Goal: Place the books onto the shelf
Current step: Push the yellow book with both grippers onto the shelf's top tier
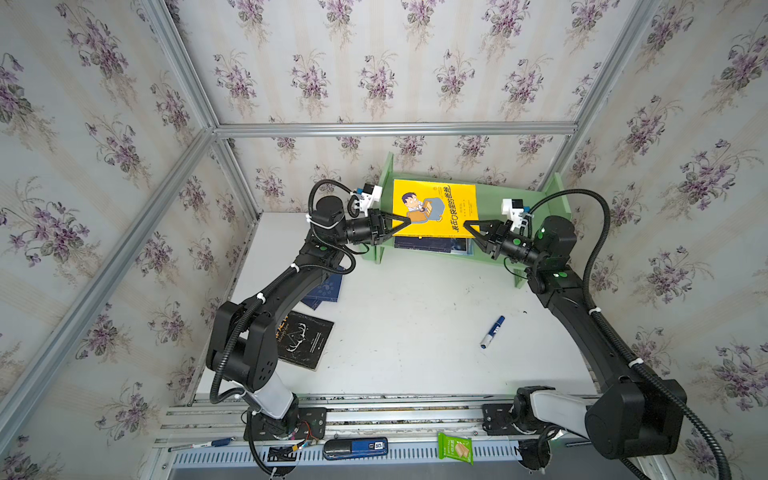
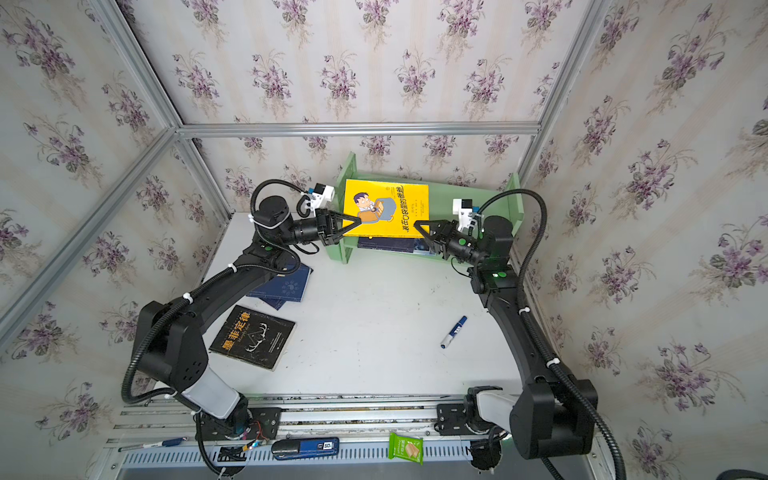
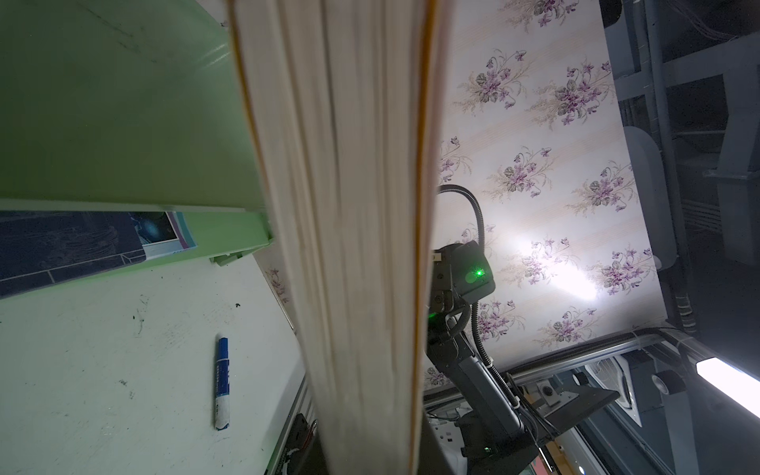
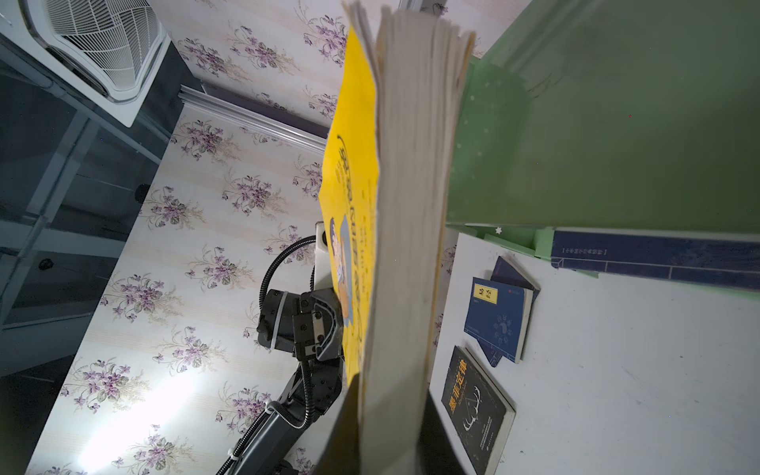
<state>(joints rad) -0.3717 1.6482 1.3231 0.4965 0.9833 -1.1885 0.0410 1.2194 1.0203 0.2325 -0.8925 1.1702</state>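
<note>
Status: two of six shelved, one in hand, three left. Left claw (image 1: 400, 225) and right claw (image 1: 470, 227) are each clamped on a near corner of the yellow cartoon-cover paperback book (image 1: 434, 208). They hold it flat over the top tier of the pale green two-tier desktop shelf (image 1: 511, 199) at the desk's back edge; can't tell if it rests on the board yet. Lower tier holds a thin navy book (image 1: 419, 243) and a white-and-blue magazine (image 1: 462, 246). On the desk: two overlapping navy books (image 2: 286, 286) near the left edge, black book with gold characters (image 2: 253, 336) toward the front-left corner. Blue-and-white marker pen (image 1: 492, 331) near the right edge, not part of the job.
</note>
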